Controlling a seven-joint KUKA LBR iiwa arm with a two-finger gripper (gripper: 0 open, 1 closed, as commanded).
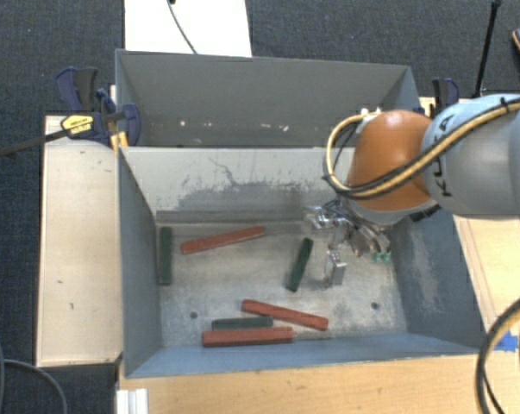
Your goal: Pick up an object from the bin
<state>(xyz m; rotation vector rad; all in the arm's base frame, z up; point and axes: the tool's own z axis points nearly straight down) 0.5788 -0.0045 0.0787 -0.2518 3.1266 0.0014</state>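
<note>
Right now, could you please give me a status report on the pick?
Tool in bin, right of centre. Green stick beside it. Other sticks lie clear.

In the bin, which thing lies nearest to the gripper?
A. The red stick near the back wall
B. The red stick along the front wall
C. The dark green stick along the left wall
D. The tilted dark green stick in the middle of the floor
D: the tilted dark green stick lies just beside the gripper, on its left in the camera view, and nothing else lies as close.
</note>
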